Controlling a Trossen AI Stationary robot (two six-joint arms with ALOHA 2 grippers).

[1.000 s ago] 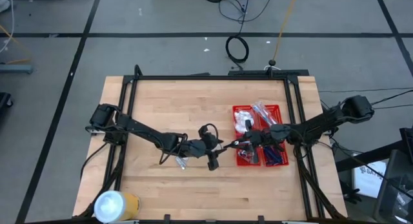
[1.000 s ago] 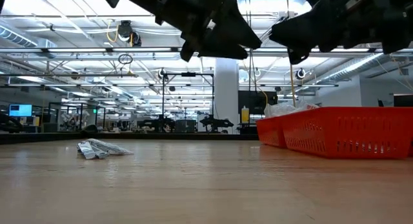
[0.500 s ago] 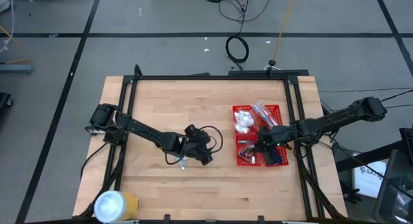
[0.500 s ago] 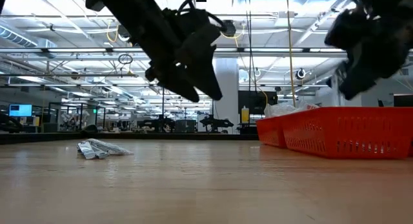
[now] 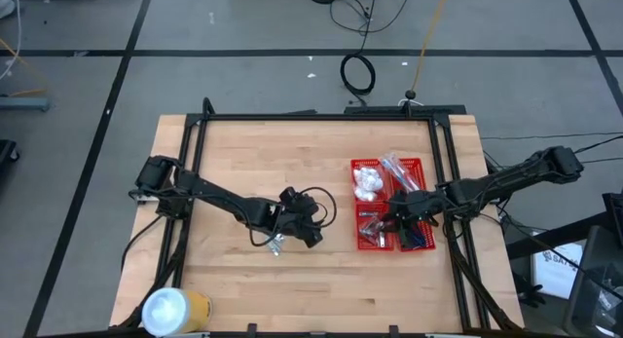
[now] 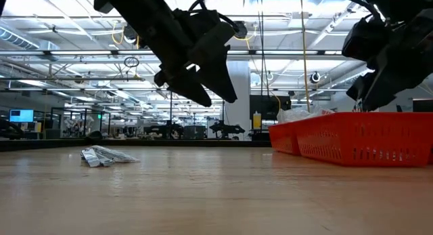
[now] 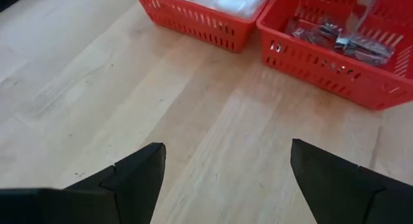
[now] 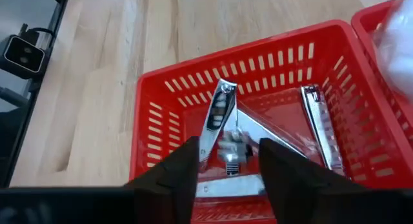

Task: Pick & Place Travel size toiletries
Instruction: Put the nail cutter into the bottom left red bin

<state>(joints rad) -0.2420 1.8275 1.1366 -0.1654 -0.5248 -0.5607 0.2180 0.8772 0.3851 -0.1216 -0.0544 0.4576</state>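
One small bundle of silver-grey packets (image 5: pixel 274 245) lay loose on the table (image 5: pixel 253 153), its long axis running roughly from the front edge toward the middle. The left end effector (image 5: pixel 310 235) hung above the boards just beside it on the basket side, fingers spread wide and empty, so that arm was plainly the nearer one. The right end effector (image 8: pixel 227 161) hovered over a compartment of the red basket (image 5: pixel 362 244) holding silver clippers (image 8: pixel 218 117), fingers apart, a clear packet with a silver item still at their tips. The likely next reach would be leftward and down.
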